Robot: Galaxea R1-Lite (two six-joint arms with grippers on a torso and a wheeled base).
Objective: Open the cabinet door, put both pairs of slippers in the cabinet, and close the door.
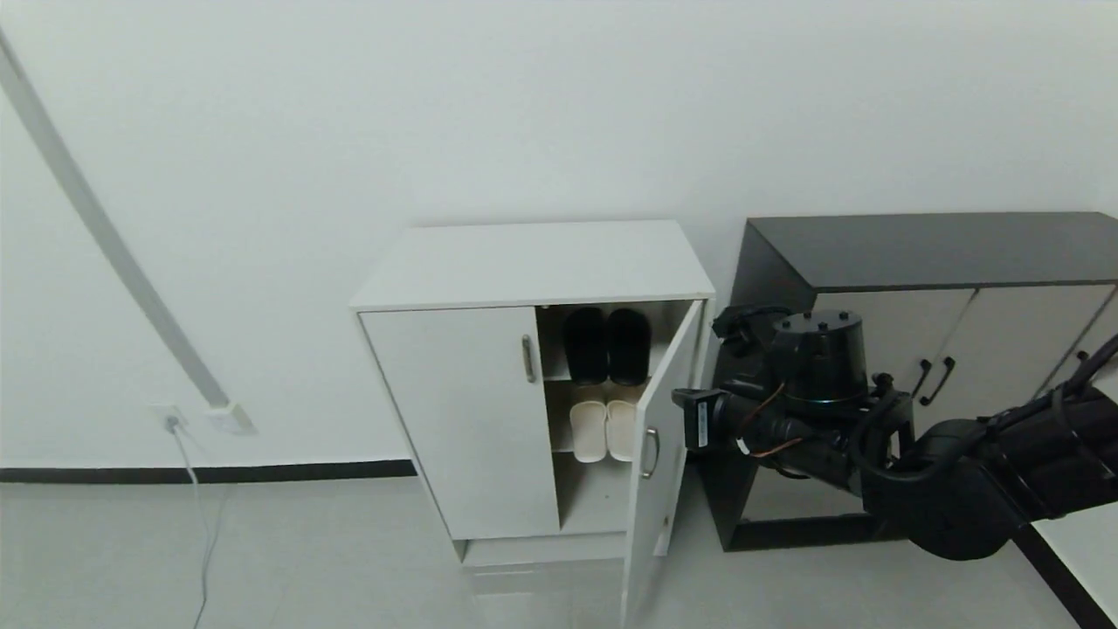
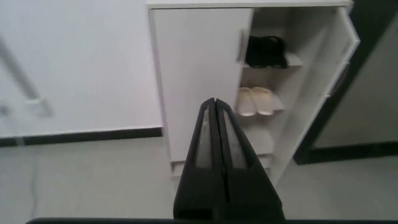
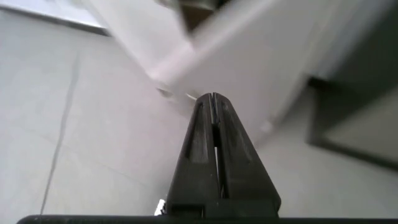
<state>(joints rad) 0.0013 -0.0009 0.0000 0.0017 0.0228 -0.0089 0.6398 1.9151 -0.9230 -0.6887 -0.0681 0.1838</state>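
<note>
the cabinet (image 1: 533,262) is seen against the wall (image 1: 559,105), with its left door (image 1: 463,419) shut and its right door (image 1: 664,419) swung out towards the robot. both pairs are found inside, behind the open side. the black slippers (image 1: 607,345) are set side by side on the upper shelf, and the white slippers (image 1: 603,428) are set side by side on the shelf just below. each door is fitted with an upright metal handle near its inner edge.

the right arm (image 1: 873,437) is held out just beside the outer face of the right door, at about the height of its handle, between the cabinet and a dark sideboard (image 1: 917,245). the right gripper (image 3: 213,96) is pinched together with nothing between its fingers. its tip is pointed at the white face of the right door, close to it; whether it touches cannot be told.

the left gripper (image 2: 214,102) is likewise pressed narrow and nothing is held in it. it is kept well apart from the cabinet, above the floor (image 1: 306,559), aimed at the left door.

a socket (image 1: 170,418) is seen low on the wall to the left, and a cable (image 1: 203,524) is hung from it to the floor
</note>
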